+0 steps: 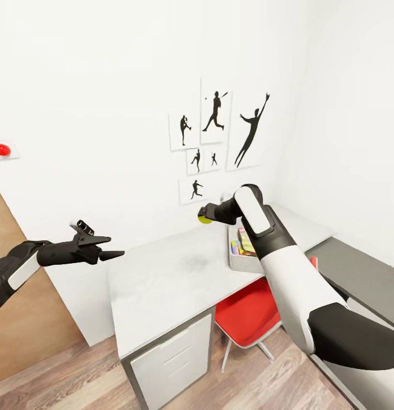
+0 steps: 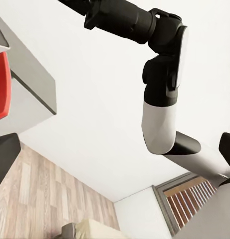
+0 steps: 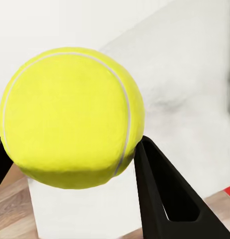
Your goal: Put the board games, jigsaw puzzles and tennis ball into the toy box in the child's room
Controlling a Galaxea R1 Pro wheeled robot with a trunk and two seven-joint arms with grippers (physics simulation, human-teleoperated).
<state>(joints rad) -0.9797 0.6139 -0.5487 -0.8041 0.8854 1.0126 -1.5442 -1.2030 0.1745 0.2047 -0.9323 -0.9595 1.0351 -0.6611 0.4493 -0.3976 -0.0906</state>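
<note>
Two arms in the head view. Right gripper [image 1: 207,217] clenched on the tennis ball [image 1: 205,219], held in the air above the bench [image 1: 163,279], near the wall and just left of the toy box [image 1: 240,261]. Right wrist view: ball [image 3: 70,117] large and close, yellow-green with a pale seam, pinched between two black fingers [image 3: 164,194]; mottled bench top [image 3: 189,99] behind it.

Toy box sits on the bench toward its far right, partly hidden behind the right forearm. Colourful flat items lie inside it; probably puzzles or game boxes, too covered to say which.

Left gripper [image 1: 106,250] hangs over the floor, off the bench's left end and well apart from ball and box. Fingers released, nothing between them.

Bench: light grey-white mottled top, pale grey drawer fronts [image 1: 174,356] at the near end. Red chair [image 1: 248,313] tucked under it, beside the drawers. Lower dark grey cabinet [image 1: 356,279] along the right wall. Black silhouette sports pictures [image 1: 217,134] on the white wall above the bench. Small red round item [image 1: 1,150] on the wall at far left. Wood-plank floor [image 1: 49,376].

Left wrist view: right arm [image 2: 159,99] crossing overhead against white wall, plank floor [image 2: 50,199] below.
</note>
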